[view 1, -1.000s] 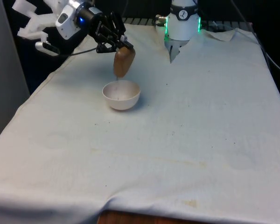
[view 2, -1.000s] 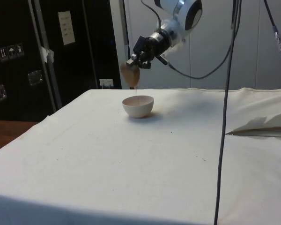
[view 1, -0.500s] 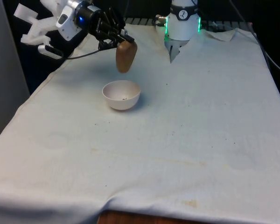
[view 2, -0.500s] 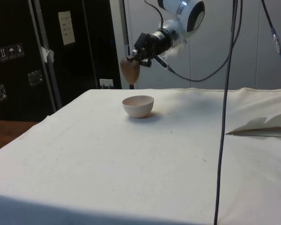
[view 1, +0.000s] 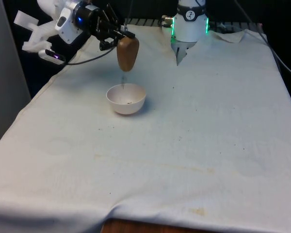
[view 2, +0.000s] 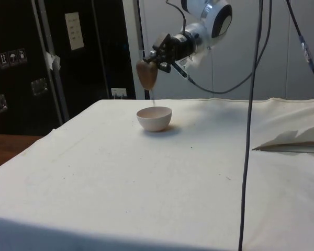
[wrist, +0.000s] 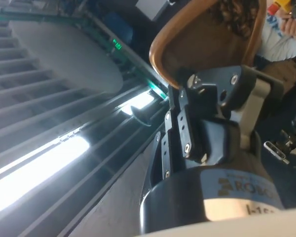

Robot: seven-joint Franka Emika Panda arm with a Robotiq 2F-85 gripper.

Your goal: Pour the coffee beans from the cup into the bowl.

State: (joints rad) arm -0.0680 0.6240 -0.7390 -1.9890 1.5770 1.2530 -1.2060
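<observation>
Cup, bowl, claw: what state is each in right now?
Cup: held in the air above the bowl, tipped mouth down, a thin stream of beans falling from it.
Bowl: upright on the cloth, a few beans inside.
Claw: shut on the cup.

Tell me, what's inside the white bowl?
A few dark coffee beans lie at the bottom of the bowl. Its near wall hides the rest. The gripper holds the brown cup tipped above it.
</observation>
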